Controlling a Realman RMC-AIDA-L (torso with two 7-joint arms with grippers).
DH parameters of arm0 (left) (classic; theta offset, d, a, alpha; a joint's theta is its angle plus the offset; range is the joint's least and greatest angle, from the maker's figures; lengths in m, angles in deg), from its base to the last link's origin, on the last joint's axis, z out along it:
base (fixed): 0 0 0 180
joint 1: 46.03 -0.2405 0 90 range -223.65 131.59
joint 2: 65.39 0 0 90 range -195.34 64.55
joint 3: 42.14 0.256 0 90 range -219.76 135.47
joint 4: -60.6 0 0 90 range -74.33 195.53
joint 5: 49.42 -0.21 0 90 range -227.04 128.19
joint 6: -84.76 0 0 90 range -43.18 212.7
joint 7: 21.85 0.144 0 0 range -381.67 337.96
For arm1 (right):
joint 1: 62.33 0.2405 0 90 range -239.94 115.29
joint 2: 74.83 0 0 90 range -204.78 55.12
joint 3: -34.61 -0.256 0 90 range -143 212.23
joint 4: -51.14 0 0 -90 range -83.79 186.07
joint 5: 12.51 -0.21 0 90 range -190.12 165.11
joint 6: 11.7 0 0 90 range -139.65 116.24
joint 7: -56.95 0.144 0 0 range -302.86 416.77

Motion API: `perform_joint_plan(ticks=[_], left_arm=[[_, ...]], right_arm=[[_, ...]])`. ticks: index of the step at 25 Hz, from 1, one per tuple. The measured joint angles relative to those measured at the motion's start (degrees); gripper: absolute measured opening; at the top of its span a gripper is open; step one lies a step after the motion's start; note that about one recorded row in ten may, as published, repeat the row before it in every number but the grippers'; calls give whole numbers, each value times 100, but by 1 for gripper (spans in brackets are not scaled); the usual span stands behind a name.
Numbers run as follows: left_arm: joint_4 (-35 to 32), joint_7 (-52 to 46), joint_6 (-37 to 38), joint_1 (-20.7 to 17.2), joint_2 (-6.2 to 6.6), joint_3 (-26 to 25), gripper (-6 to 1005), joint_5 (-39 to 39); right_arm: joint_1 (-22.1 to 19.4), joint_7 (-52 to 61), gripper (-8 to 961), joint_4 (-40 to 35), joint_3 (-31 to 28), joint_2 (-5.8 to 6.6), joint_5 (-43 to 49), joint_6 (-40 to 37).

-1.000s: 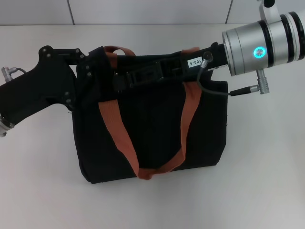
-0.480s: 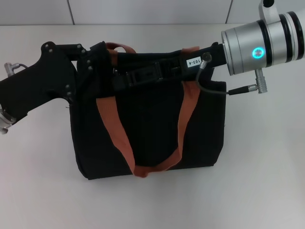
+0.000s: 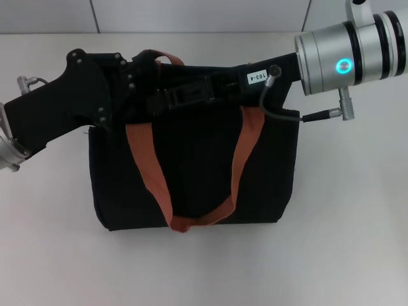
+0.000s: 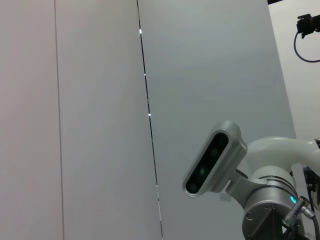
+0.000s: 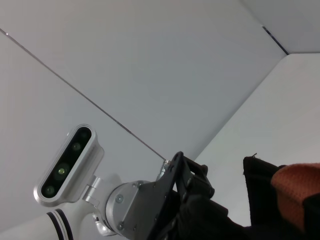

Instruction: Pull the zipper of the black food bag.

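Note:
The black food bag lies on the white table, its rust-orange handle looped across the front panel. My left gripper sits at the bag's top left corner, beside the second orange handle. My right gripper reaches in from the right and lies along the bag's top edge, close to the left one. The zipper is hidden among the black gripper parts and fabric. The right wrist view shows the left gripper's body next to a bag corner and an orange strap.
The white table surrounds the bag. A grey panelled wall runs along the back. A grey cable hangs from my right arm over the bag's top right corner. The left wrist view shows only the wall and my right arm's camera.
The bag has slid left and slightly away. The right arm has moved slightly left with it, and the left arm has swung up over the bag's top left corner.

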Motion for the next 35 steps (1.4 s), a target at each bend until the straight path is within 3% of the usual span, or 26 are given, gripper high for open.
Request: perform_joint_plan(ticks=[13, 21, 35], left_arm=[[-4, -58, 35, -46, 16, -47, 79, 34], [-2, -66, 49, -54, 25, -58, 81, 40], [4, -189, 3, 23, -1, -60, 85, 96]], right_arm=[[-23, -12, 410, -1, -23, 24, 46, 103], [-84, 184, 408, -404, -50, 47, 188, 28], [67, 182, 400, -378, 59, -2, 176, 108]])
